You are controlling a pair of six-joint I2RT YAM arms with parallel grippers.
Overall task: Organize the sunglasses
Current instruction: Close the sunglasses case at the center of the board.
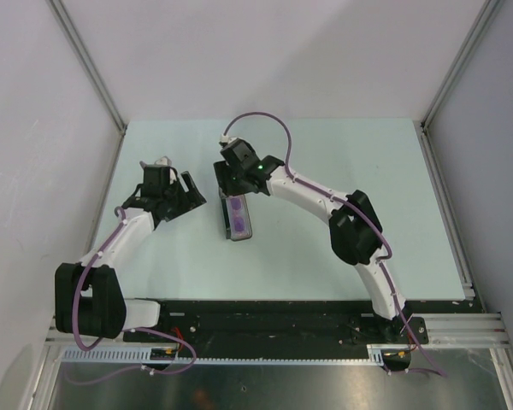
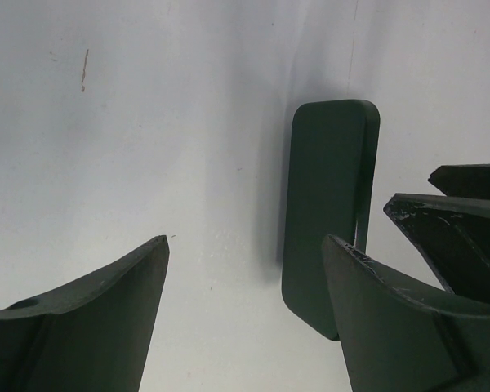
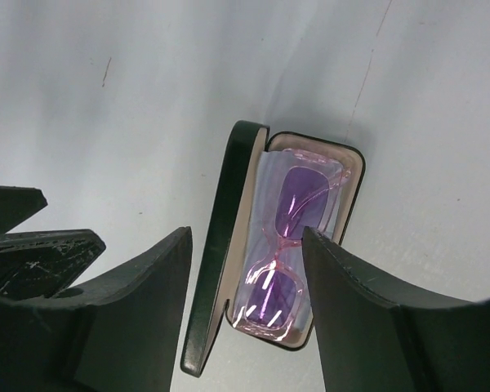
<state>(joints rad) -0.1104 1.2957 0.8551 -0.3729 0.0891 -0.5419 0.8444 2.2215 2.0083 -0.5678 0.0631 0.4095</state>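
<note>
Pink-purple sunglasses [image 3: 279, 255] lie in the open black case [image 3: 216, 269], just below the right gripper's [image 3: 247, 237] part-open jaws.

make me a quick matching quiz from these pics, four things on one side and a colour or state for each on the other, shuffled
1 sunglasses
2 case
3 cloth
4 left gripper

a light blue, under the lenses
b open, holding nothing
c black, lid up
d pink frame, purple lenses

Pairs: 1-d, 2-c, 3-a, 4-b
</note>
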